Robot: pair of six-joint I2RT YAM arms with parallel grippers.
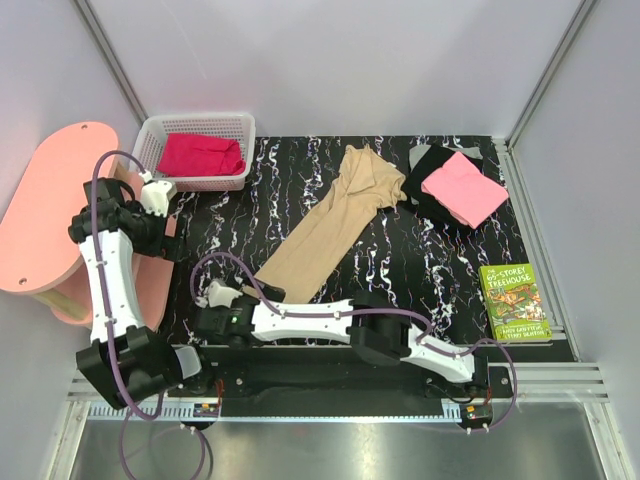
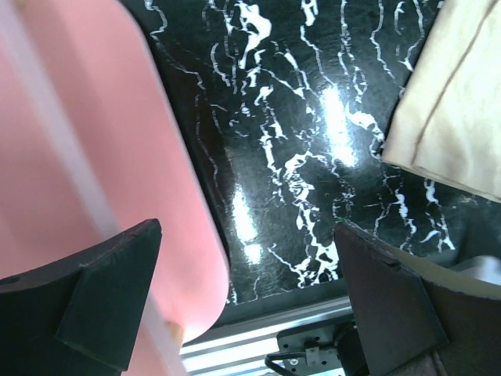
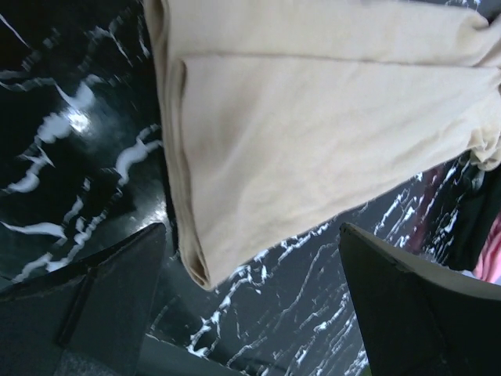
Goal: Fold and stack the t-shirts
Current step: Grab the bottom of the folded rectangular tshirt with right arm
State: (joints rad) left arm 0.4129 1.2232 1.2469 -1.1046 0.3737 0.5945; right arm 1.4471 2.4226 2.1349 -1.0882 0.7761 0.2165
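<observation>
Starting at nine o'clock, Mia asks: why do the left arm's fingers [image 2: 106, 286] hang at the edge of the pink oval side table [image 1: 40, 215]?

Jon: Parked clear, I'd judge. They are spread apart with nothing between them. At eleven o'clock the magenta-red cloth t-shirt [image 1: 200, 155] waits in the white mesh basket [image 1: 200, 122].

Mia: And the centre?

Jon: The tan-beige cloth t-shirt [image 1: 325, 230] lies folded into a long strip on the black marbled worktop [image 1: 420, 270]. The right arm's fingers [image 3: 407, 305] gape wide and empty at its seven-o'clock hem, likely for the next fold.

Mia: Does overhead show that?

Jon: Barely. Only the right wrist view shows the doubled hem corner ahead of the fingers, unpinched. At two o'clock the folded pink cloth t-shirt [image 1: 462, 188] tops the black cloth t-shirt [image 1: 418, 190], starting the stack.
</observation>
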